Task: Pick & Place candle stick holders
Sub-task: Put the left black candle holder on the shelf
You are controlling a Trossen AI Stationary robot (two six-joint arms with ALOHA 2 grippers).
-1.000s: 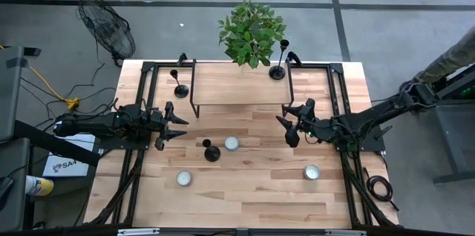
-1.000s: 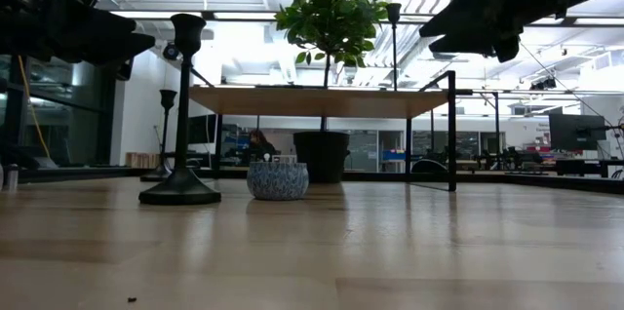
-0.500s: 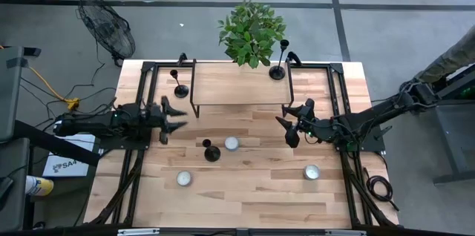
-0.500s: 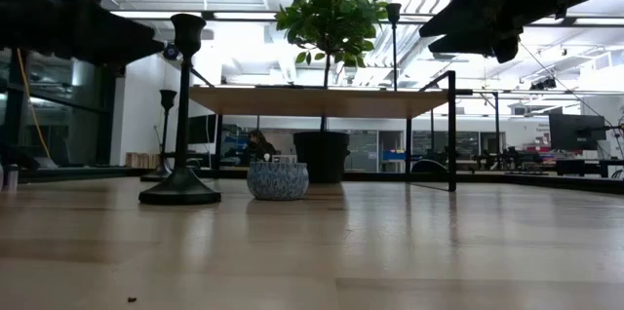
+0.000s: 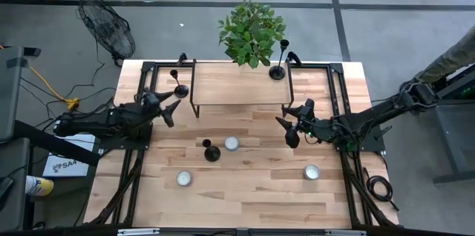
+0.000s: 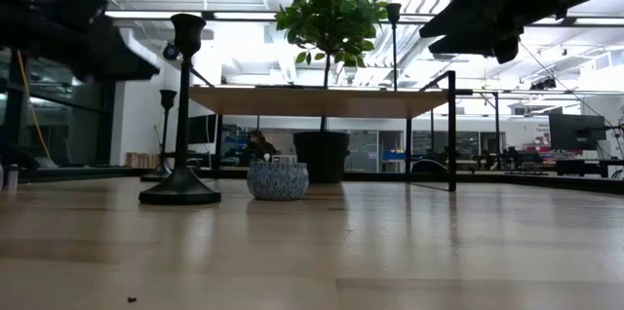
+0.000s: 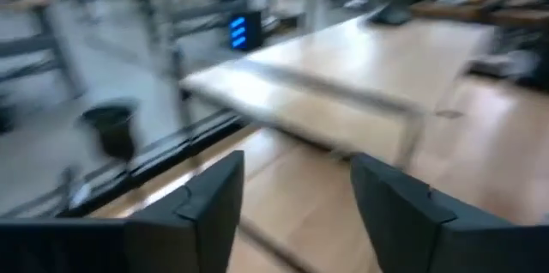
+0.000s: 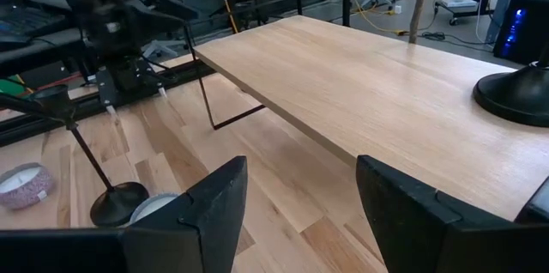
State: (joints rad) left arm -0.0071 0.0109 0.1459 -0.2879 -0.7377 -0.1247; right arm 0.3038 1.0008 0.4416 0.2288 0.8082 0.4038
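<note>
While both arms hang above the desk (image 5: 252,191), neither holds anything. The left gripper (image 5: 169,107) sits over the desk's left side with its fingers spread, released and empty, just beside the holder (image 5: 179,86) standing left of the shelf (image 5: 237,87); from above, its tips point toward that holder's base without touching it. The right gripper (image 5: 288,128) hovers over the right half of the desk, near the shelf's right front leg, fingers likewise apart and empty.

Three black holders stand upright. One is on the desk to the left of the shelf. A second (image 5: 211,151) stands in the open middle of the desk, just beside a white candle (image 5: 231,144); the low view shows the pair (image 6: 181,105) (image 6: 277,179) side by side. The third (image 5: 278,64) stands on the shelf's right rear corner, next to the plant (image 5: 251,32).

Two further candles lie on the desk: one front left (image 5: 184,179), one front right (image 5: 312,172).
</note>
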